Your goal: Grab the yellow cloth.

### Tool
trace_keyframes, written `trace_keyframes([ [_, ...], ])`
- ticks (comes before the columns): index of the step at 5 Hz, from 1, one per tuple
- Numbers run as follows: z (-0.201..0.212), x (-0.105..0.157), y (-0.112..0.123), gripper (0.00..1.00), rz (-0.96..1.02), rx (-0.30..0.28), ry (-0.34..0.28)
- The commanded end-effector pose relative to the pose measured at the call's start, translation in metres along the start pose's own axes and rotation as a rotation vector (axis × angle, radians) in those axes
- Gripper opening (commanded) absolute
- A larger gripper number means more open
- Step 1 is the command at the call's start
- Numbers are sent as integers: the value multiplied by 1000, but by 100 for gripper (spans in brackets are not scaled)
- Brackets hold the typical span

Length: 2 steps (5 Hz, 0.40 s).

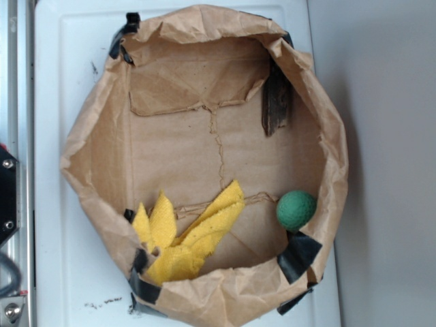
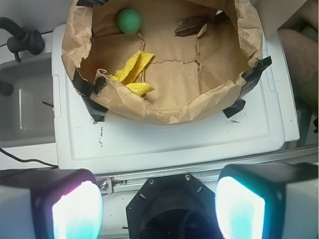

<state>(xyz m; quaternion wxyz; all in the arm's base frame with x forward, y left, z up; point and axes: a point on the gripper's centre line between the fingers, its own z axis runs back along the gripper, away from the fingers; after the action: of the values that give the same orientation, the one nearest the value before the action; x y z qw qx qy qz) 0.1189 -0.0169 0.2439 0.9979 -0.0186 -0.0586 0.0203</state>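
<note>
Nearest the wrist camera, the gripper (image 2: 158,204) fills the bottom edge: its two glowing pads (image 2: 77,211) stand wide apart with nothing between them, so it is fully spread and empty. It hangs outside the bag (image 2: 164,112), over the metal rail at the near edge of the white board (image 2: 164,144), well apart from anything it must take.

Beyond the board's bare strip rises the bag's crumpled near wall, held with black tape (image 2: 92,107). Just behind that wall, on the bag floor, lies the cloth (image 2: 133,69). From the gripper it sits ahead and to the left in the wrist view, tucked close to the wall and the left side. Its folds run diagonally, pointed ends fanning toward the bag's middle; the exterior view shows them as several spikes rising from a bunched base against the paper.

Farther in and left, the ball (image 2: 129,21) rests near the far wall, apart from the cloth. A dark scrap (image 2: 192,26) lies at the far right.

The reach likely means going forward over the wall, shifting left, then dropping across the folds.
</note>
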Motion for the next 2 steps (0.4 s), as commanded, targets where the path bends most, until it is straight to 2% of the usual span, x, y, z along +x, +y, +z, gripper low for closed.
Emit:
trace_keyframes([
  [1,0,0,0,100,0,0,0],
  [2,-15,45,-6,100,78,34,-43],
])
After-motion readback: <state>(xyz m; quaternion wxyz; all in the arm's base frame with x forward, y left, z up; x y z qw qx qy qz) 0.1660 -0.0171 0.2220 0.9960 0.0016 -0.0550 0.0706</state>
